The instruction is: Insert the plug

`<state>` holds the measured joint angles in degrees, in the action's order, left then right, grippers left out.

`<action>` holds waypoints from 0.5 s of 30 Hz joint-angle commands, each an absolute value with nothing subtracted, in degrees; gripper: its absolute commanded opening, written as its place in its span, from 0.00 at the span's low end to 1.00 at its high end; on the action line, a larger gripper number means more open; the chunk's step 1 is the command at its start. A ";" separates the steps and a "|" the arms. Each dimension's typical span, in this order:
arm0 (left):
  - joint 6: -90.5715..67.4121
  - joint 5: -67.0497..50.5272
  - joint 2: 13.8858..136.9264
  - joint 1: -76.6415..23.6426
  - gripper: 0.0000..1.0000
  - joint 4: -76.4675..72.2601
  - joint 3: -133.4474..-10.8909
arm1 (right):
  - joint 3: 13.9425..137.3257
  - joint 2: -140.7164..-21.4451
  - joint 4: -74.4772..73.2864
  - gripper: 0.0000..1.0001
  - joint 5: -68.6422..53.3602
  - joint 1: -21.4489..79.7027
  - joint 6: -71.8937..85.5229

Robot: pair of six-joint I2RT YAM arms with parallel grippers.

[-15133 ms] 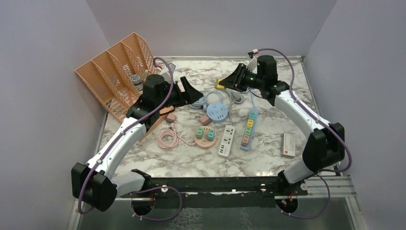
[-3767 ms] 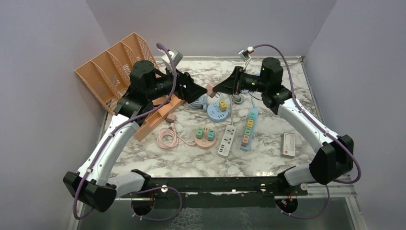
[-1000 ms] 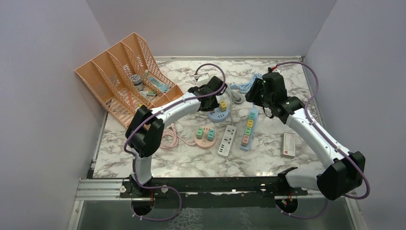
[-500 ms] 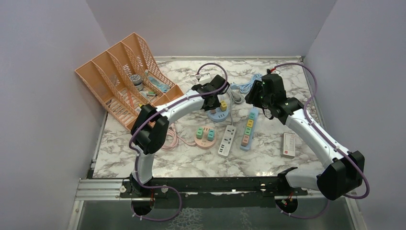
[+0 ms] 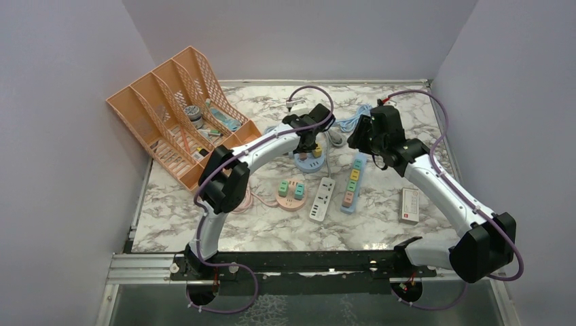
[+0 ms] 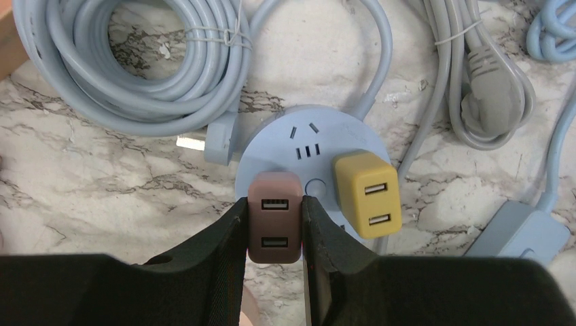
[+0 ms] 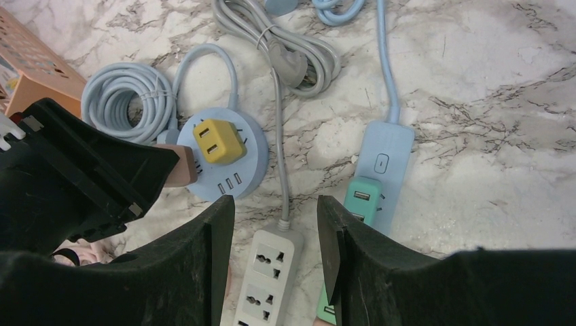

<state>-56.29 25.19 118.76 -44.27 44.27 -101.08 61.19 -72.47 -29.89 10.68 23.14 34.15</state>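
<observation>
My left gripper (image 6: 274, 202) is shut on a brown two-port USB plug (image 6: 274, 234), its fingers pressed against both sides. The plug hangs over the near-left edge of a round blue socket hub (image 6: 309, 146), whether touching it I cannot tell. A yellow plug (image 6: 367, 193) sits in the hub beside it. In the top view the left gripper (image 5: 307, 144) is over the hub (image 5: 309, 163). My right gripper (image 7: 275, 202) is open and holds nothing, hovering above a white power strip (image 7: 268, 272); its view also shows the hub (image 7: 238, 173) and brown plug (image 7: 182, 166).
A coiled blue cable (image 6: 136, 61) and a grey cord with its plug (image 6: 489, 81) lie behind the hub. A blue strip (image 7: 384, 163) with a green plug (image 7: 363, 197) lies right. An orange file rack (image 5: 176, 115), pink round socket (image 5: 291, 192) and white box (image 5: 409, 205) surround.
The left gripper has taken the brown plug from the right gripper and lowered it over the hub. The right arm has moved away to the right.
</observation>
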 commanded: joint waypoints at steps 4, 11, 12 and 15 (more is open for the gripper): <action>-55.68 27.51 126.13 -44.38 0.00 49.69 -102.82 | 60.55 -72.87 -28.48 0.48 10.44 23.08 33.17; -61.25 26.78 124.36 -45.52 0.00 49.57 -99.11 | 60.30 -72.95 -28.26 0.48 10.74 23.10 33.13; -62.27 27.07 123.89 -45.82 0.00 49.61 -98.68 | 60.29 -73.03 -28.31 0.48 10.77 23.09 33.13; -64.82 28.66 122.87 -46.99 0.00 49.64 -98.71 | 60.16 -73.23 -28.30 0.48 10.52 23.10 33.18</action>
<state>-60.27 30.76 121.21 -44.16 43.16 -102.06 60.84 -72.49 -29.80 10.68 23.14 33.74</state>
